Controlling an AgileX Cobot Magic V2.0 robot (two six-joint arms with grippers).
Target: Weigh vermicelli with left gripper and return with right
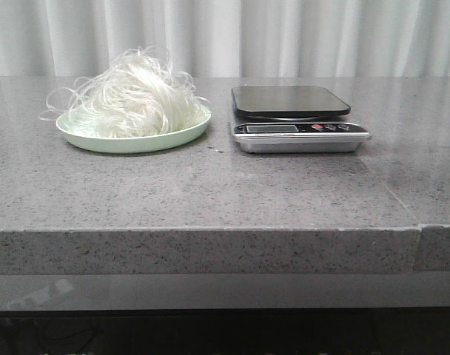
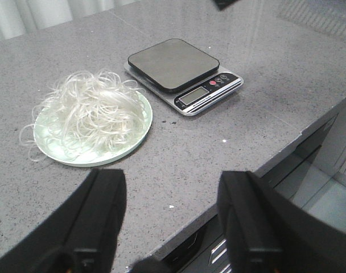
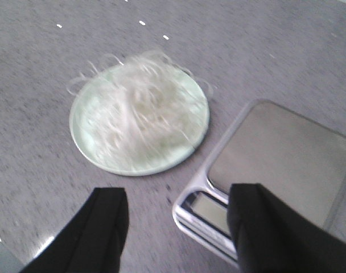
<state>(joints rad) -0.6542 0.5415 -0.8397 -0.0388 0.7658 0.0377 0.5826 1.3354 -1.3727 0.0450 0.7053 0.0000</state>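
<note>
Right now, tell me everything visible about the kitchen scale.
The kitchen scale is a flat digital unit with a silver body and a dark, square, round-cornered weighing platform on top, which is bare. Its front strip carries a small display and a few buttons, one red. It sits level on the grey speckled table, to the right of the pale green plate holding the vermicelli, not touching it.

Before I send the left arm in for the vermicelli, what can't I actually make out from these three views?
- Scale display: too small in the front and left wrist views, blurred in the right wrist view; no reading legible.
- Plate centre: hidden under the vermicelli in every view.
- Left tool and right tool: fingers cut off by the wrist pictures' edges; neither shows in the front view.
- Right wrist view: motion blur smears the strands.
</note>
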